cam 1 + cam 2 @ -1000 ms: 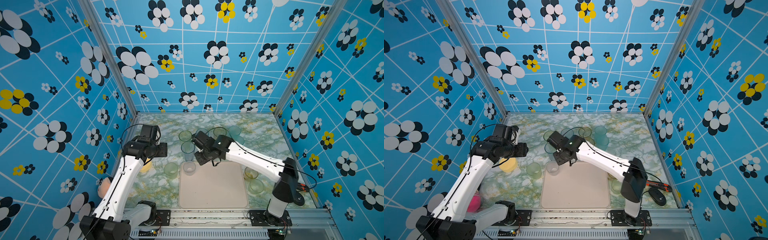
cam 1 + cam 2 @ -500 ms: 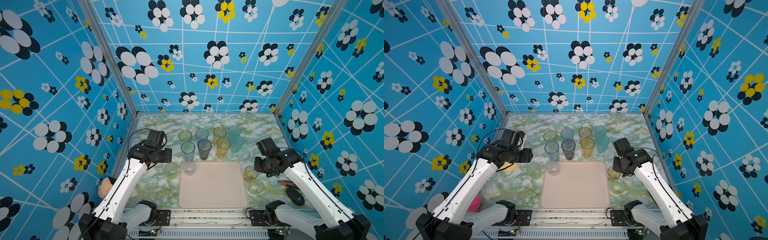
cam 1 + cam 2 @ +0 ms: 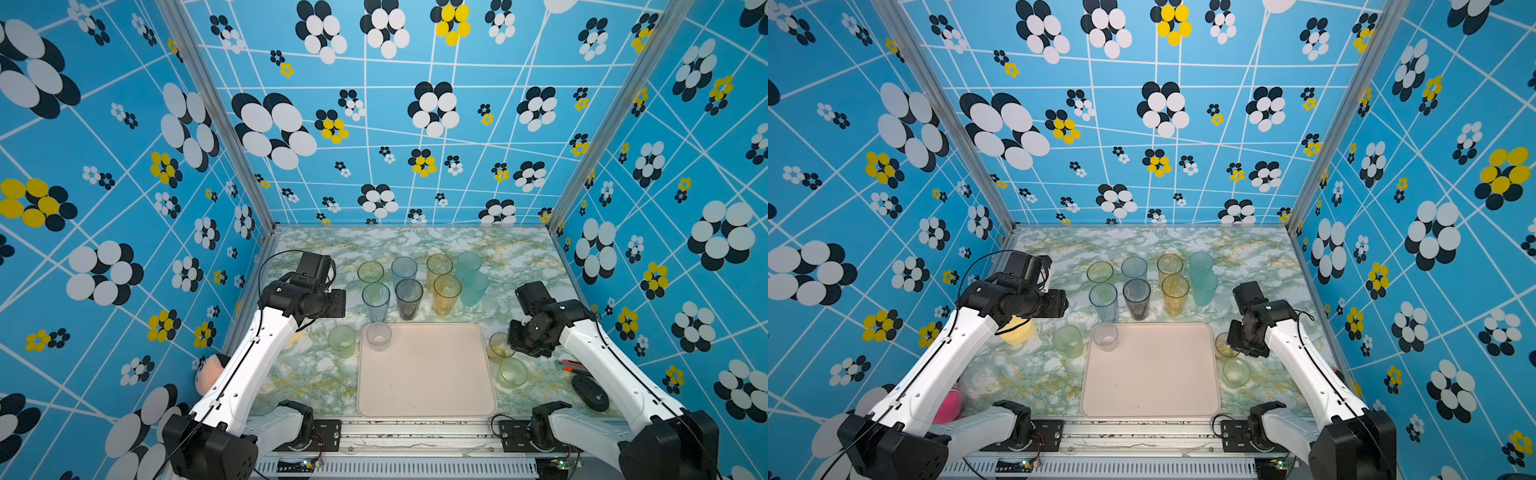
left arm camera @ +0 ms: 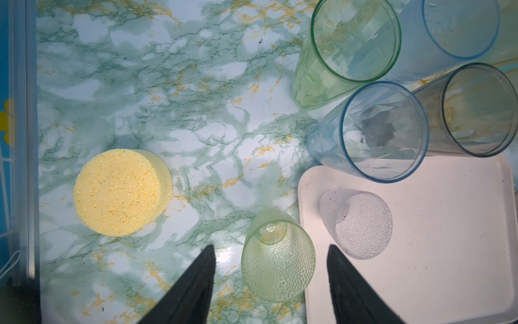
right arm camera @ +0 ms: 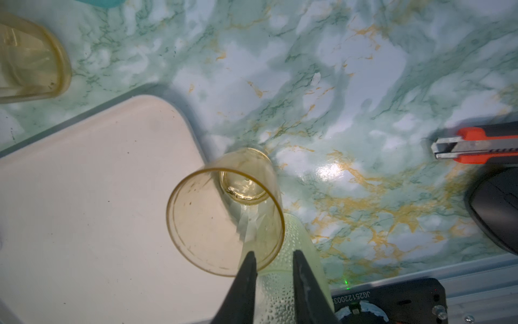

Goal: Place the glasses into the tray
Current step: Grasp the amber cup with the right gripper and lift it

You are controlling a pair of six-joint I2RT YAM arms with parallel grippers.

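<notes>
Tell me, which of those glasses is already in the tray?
The short clear glass, in the far left corner of the tray. All the other glasses sit outside it on the marble tabletop.

Two high stereo eyes and two wrist close-ups over one tabletop (image 3: 316, 374).
Both top views look steeply down from high above the near edge, take in the whole surface, and overlap almost fully. Each wrist camera looks down from close by, one past the left tool (image 4: 270, 246) and one past the right tool (image 5: 274, 252). Both wrist views take in the tray (image 4: 434, 252), at opposite far corners.
</notes>
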